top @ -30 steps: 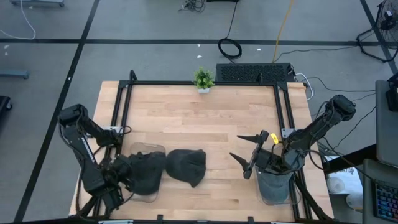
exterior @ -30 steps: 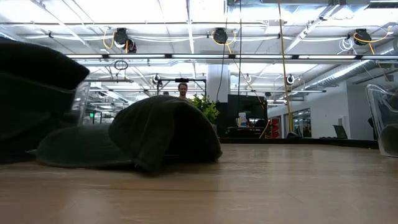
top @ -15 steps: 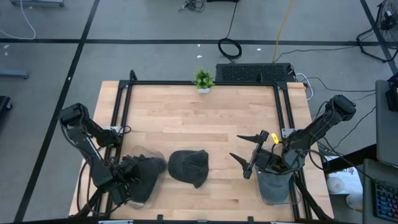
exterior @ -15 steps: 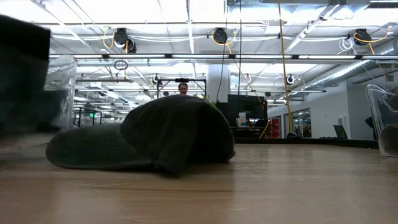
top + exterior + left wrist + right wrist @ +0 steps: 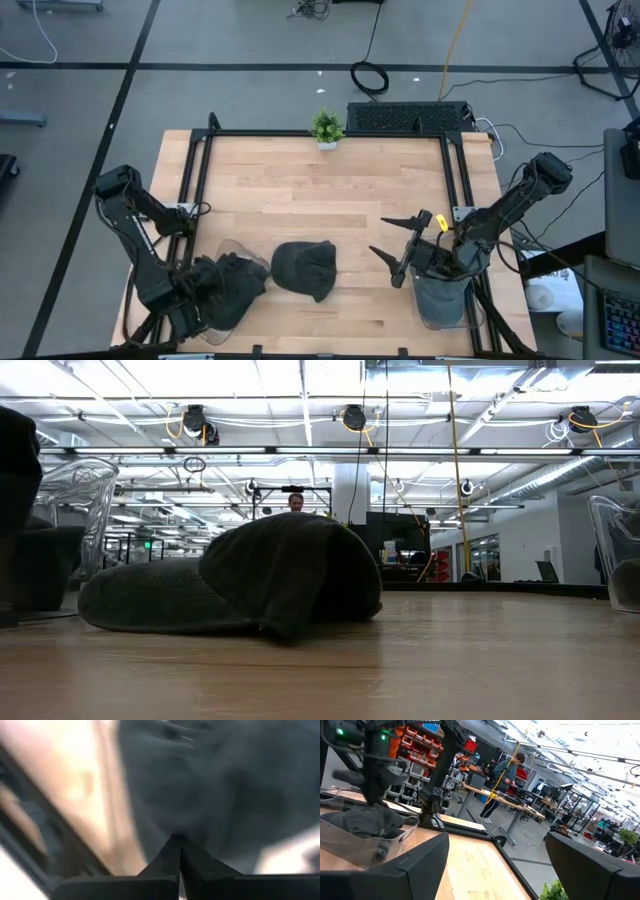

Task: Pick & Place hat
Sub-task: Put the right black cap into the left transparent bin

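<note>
While hat [image 5: 304, 268] lies mid-table, left gripper [image 5: 200, 300] pressed together, right gripper [image 5: 392, 250] spread.

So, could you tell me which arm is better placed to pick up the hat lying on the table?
Right, probably. The left tool sits just beside the hat, though shut. The right tool is open and about as near.

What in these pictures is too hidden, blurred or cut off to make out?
- Left gripper: the left wrist view is blurred; only dark cloth shows beyond the shut fingers, and whether it is gripped is unclear.
- Clear plastic bin at the left: dark cloth and the arm cover it in the high view, so the number of hats inside is unknown.
- Dark cloth hat on the wooden table: its far side is hidden in the low view.
- Clear bin at the right: the right gripper and arm cover its contents.
</note>
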Robot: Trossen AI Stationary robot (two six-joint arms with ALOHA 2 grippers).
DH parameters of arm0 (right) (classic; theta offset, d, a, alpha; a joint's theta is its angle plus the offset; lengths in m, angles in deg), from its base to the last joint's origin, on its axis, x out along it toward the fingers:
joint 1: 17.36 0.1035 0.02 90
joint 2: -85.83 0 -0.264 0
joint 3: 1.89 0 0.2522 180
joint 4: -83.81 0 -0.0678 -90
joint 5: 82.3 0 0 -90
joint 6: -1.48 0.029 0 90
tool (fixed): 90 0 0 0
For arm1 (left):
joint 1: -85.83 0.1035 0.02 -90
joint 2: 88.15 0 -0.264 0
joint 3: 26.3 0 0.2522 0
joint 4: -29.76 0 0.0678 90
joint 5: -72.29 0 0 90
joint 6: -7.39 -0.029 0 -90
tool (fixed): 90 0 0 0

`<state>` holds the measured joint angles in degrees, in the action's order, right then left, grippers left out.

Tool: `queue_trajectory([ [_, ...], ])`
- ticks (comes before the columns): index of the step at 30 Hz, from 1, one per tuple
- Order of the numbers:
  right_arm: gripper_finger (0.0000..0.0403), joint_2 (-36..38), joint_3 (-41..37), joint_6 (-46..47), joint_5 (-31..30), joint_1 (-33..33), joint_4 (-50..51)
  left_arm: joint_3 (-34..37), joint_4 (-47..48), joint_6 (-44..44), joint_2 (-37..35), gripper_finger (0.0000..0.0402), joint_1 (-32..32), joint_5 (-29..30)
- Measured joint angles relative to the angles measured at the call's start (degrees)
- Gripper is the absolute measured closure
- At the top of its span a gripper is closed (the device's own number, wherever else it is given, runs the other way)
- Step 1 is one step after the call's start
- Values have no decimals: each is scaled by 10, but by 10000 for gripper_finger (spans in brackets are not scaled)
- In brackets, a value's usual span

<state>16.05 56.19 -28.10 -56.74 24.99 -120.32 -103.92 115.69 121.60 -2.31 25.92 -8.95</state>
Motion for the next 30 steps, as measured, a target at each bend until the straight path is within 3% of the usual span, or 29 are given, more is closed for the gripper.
queue_trajectory([
  [8, 83, 0, 0, 4, 0, 0, 0, 8, -116, 34, 5, 400, 3, 27],
  [15, 83, 0, 0, 4, 0, 0, 0, 52, -178, 16, 21, 400, 37, -5],
  [21, 83, 0, 0, 4, 0, 0, 0, 53, -178, -9, 12, 400, 52, -11],
  [30, 83, 0, 0, 4, 0, 0, 0, -3, -65, -27, -28, 400, 55, 98],
])
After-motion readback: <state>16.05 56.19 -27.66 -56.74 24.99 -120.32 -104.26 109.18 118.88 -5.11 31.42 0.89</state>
